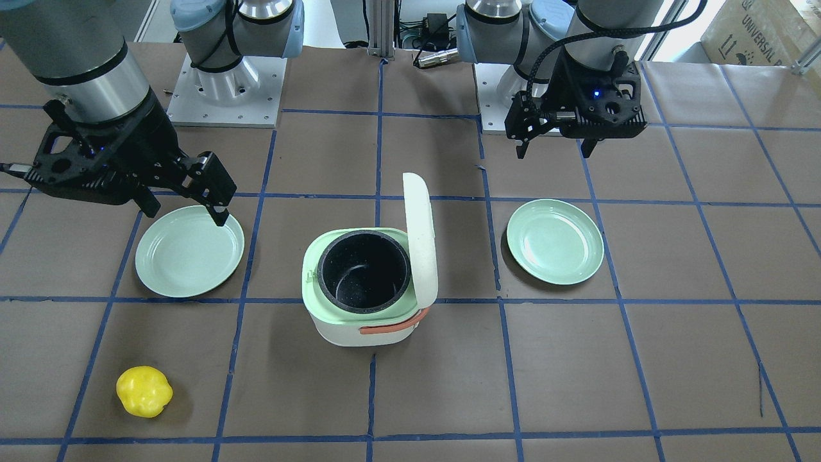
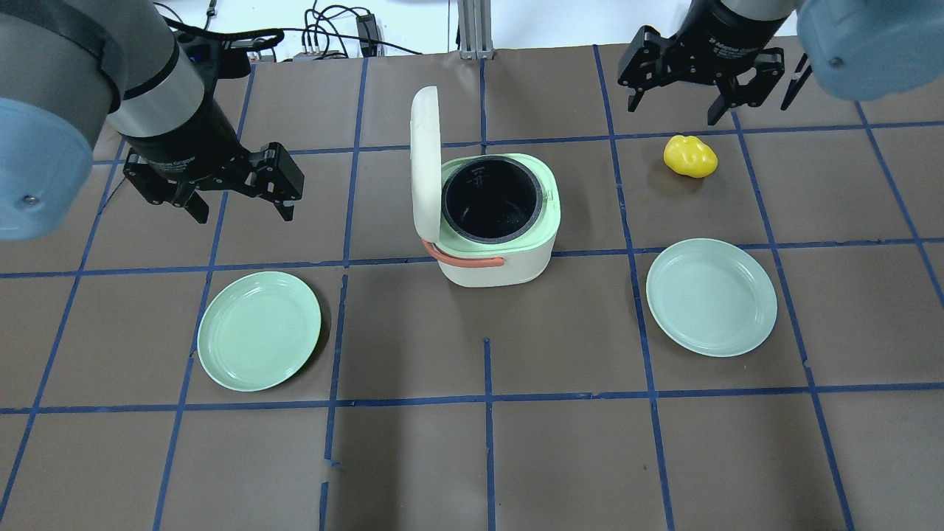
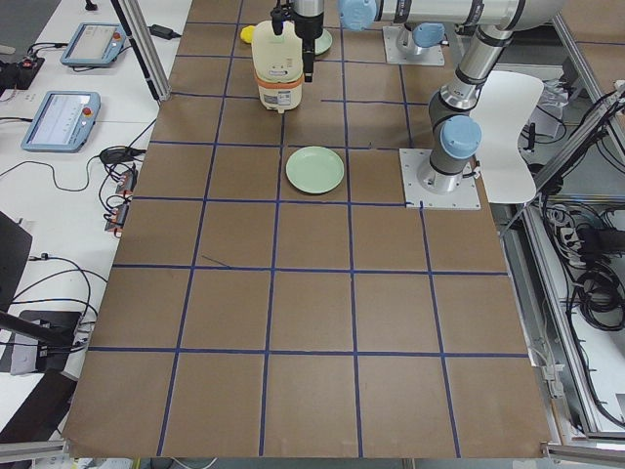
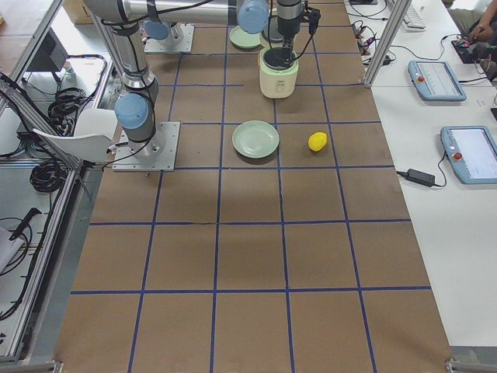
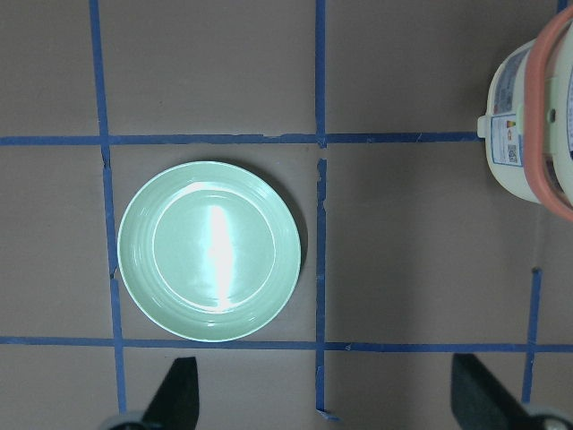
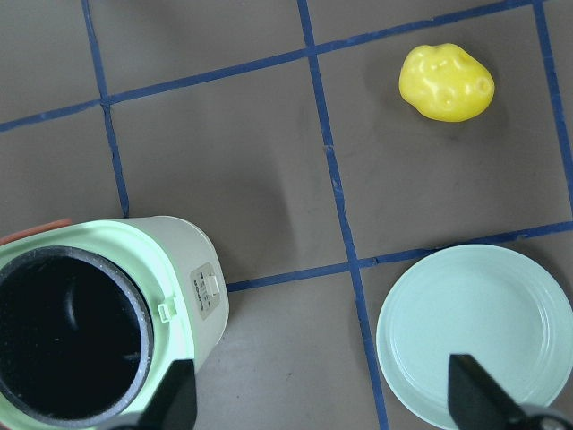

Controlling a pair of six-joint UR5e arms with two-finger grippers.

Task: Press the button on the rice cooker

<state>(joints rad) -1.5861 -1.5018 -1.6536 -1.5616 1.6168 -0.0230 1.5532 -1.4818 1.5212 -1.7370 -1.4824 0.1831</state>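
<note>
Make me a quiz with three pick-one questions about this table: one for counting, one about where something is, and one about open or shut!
1. How many green plates are out? A one. B two. C three.
2. Where is the yellow toy? A on a plate. B straight on the table. C on the floor.
3. How is the lid of the rice cooker? A shut. B open, standing up. C taken off, lying flat.

Answers: 1 B, one plate lies on each side of the cooker. 2 B, it sits on the table and touches no plate. 3 B, the lid stands on edge and the black pot shows.
</note>
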